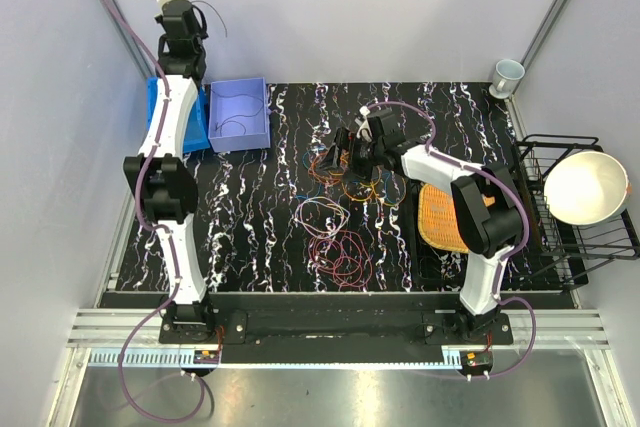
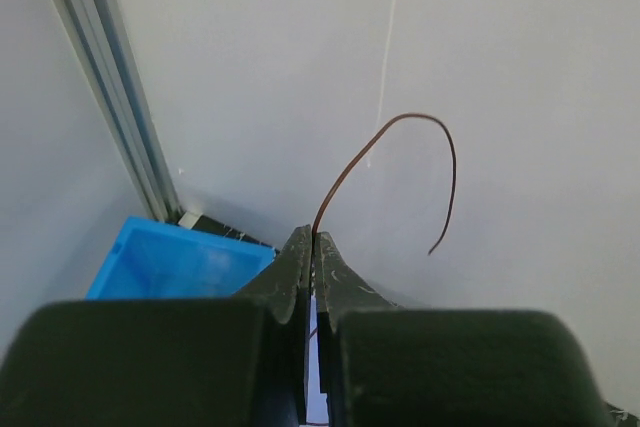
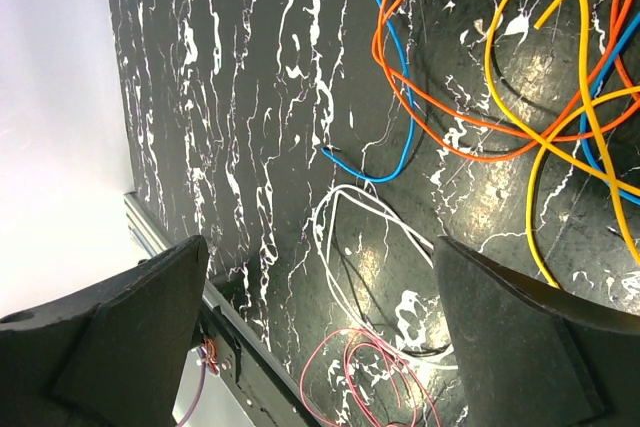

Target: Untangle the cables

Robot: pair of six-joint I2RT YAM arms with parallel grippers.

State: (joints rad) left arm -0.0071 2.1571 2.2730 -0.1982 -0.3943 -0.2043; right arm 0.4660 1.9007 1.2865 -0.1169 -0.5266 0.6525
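Note:
My left gripper [image 1: 197, 19] is raised high at the far left, above the bins. It is shut on a thin dark brown cable [image 2: 400, 122] that arches up out of its tips [image 2: 313, 237] against the wall. My right gripper [image 1: 352, 147] is open and hovers over a tangle of orange, yellow and blue cables [image 1: 345, 175]. In the right wrist view the open gripper [image 3: 318, 247] frames a whitish cable loop [image 3: 345, 202]. The orange [image 3: 380, 37], blue [image 3: 405, 77] and yellow [image 3: 510, 7] cables lie beyond it, and a magenta cable [image 3: 350, 367] lies nearer. A whitish-pink loop [image 1: 320, 212] and a magenta-red loop [image 1: 340, 255] lie apart on the mat.
A lavender bin [image 1: 238, 112] holding a thin dark wire stands at the back left, with a blue bin [image 1: 196, 125] beside it. An orange woven mat [image 1: 440, 217] lies under the right arm. A black wire rack [image 1: 540, 237] holds a white bowl [image 1: 585, 187]. A cup [image 1: 508, 74] stands at the back right.

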